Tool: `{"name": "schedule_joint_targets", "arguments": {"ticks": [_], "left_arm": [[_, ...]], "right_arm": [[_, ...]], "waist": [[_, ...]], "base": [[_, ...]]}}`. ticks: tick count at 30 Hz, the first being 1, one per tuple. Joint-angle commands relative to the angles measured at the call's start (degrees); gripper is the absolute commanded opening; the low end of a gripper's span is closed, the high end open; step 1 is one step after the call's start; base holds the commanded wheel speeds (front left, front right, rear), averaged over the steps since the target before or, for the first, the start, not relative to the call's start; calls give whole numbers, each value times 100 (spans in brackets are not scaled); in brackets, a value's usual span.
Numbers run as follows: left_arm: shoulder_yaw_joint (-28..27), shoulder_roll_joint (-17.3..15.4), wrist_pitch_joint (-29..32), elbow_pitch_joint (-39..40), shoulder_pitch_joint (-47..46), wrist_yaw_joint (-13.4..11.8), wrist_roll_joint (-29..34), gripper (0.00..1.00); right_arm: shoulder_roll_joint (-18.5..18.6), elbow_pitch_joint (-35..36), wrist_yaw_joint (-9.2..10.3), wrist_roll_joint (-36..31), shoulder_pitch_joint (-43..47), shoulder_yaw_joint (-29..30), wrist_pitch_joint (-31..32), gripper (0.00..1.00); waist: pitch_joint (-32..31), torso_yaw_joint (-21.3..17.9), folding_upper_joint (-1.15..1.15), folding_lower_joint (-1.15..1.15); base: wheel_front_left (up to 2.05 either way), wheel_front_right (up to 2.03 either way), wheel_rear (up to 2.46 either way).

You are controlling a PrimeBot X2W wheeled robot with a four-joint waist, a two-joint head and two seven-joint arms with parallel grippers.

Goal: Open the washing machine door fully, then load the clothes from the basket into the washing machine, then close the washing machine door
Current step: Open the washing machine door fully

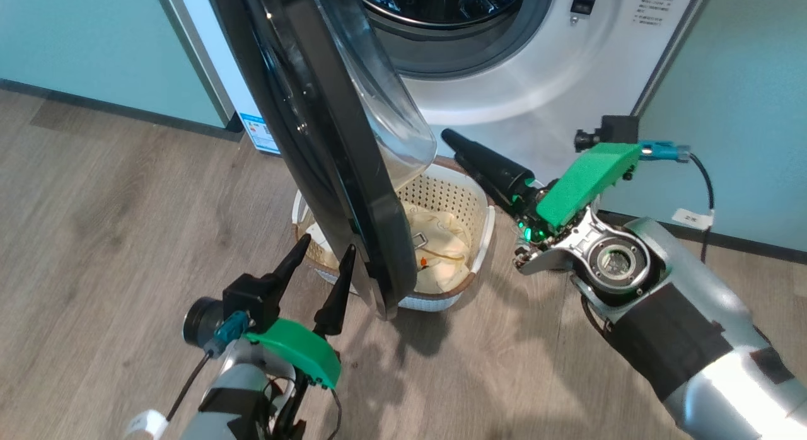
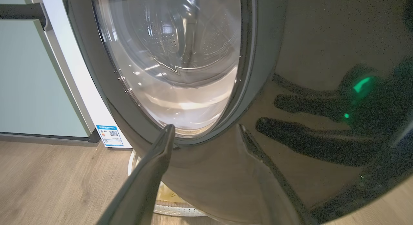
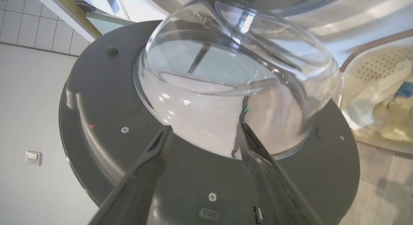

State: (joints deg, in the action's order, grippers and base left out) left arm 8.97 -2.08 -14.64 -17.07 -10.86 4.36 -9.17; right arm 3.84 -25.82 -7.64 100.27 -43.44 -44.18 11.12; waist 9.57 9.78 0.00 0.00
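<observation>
Washing machine door (image 1: 340,175) is open, swung out partway from the washing machine (image 1: 536,81) and seen nearly edge-on in the head view. The glossy black outer face is on the left side and the clear glass dome (image 3: 232,73) bulges to the right. Behind the door are the grey gasket (image 1: 466,49) and steel drum (image 1: 441,2), with the opening uncovered.

The basket (image 1: 454,188) sits on the floor directly behind and under the door's lower edge, partly hidden by it. The clothes (image 1: 441,238) lie inside it, pale yellow and cream. A blue patch (image 3: 405,89) shows among them in the right wrist view.

Left gripper (image 1: 328,243) is on the door's outer side, near its lower edge. Its fingers are spread with nothing between them and point at the black face. One finger (image 1: 340,282) is just beside the door edge, and I can't tell if it touches. Its reflection shows on the door in the left wrist view.

Right gripper (image 3: 204,127) is on the door's inner side. Its fingers are apart and empty, aimed at the base of the dome and close to it. No contact is visible.

Blue sticker (image 1: 258,132) is just left of the door on the washer's lower corner. Wood floor (image 1: 94,238) runs beneath the door. Pale green cabinets (image 1: 82,43) stand left of the door, beyond the washer.
</observation>
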Motion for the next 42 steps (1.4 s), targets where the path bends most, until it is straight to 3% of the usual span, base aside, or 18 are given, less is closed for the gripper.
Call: {"name": "schedule_joint_targets", "arguments": {"ticks": [1,5,11,14,21,24,32,42], "left_arm": [[-225,-80,-36,199,-239,-16,-46,100],[-239,-80,-36,201,-254,-16,-42,100],[-289,-80,-36,203,-246,-24,-22,100],[-351,-80,-36,206,-222,-22,-2,100],[-469,-80,-36,227,-119,-6,25,100],[-512,-80,-36,225,-57,2,35,100],[-632,-85,-36,218,158,22,90,100],[-813,-95,-36,199,425,17,91,100]], "right_arm": [[-62,257,15,-258,-33,71,-248,100],[-20,404,15,-839,-37,60,-823,100],[306,515,15,-2450,-158,-154,-2325,100],[484,467,15,-3380,-173,-63,-2585,100],[416,1291,15,-6322,716,1498,-2610,100],[325,1723,15,-7179,1332,1992,-2611,100],[94,2337,15,-8373,2968,3167,-2611,100],[-80,2374,15,-8845,4285,4055,-2612,100]], "waist": [[10,-10,0,0],[22,-37,0,0],[-15,-118,0,0],[-58,-181,0,0],[-166,-304,0,0],[-237,-353,0,0],[-441,-503,0,0],[-634,-673,0,0]], "base": [[0,0,0],[0,0,0],[0,0,0],[0,0,0],[0,0,0],[0,0,0],[0,0,0],[0,0,0]]}}
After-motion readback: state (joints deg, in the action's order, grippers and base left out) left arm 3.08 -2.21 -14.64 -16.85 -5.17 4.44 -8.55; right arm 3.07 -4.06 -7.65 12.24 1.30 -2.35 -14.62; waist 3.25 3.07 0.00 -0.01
